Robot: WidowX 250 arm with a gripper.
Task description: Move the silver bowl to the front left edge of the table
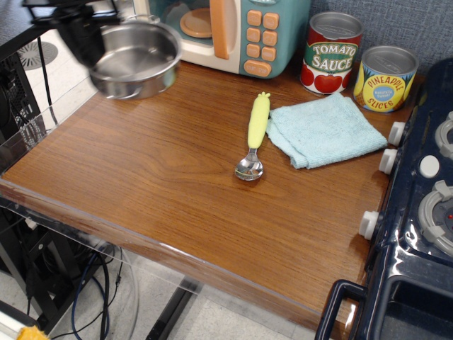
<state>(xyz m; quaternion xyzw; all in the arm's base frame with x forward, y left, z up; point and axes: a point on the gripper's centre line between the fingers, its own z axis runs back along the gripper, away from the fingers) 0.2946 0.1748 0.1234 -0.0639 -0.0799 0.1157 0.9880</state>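
Risk: gripper (pixel 83 34) is clamped on the left rim of the bowl (pixel 136 58), which hangs tilted in the air over the table's (pixel 141 177) far-left corner, so one-sided grip may let it swing, slip, or clip the acrylic rim below.

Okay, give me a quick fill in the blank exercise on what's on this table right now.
1. The silver bowl is held above the table's far ____ corner.
2. The spoon has a yellow-green ____.
3. The blue cloth lies just ____ of the spoon.
4. The can with the yellow label reads ____ slices.

Missing words: left; handle; right; pineapple
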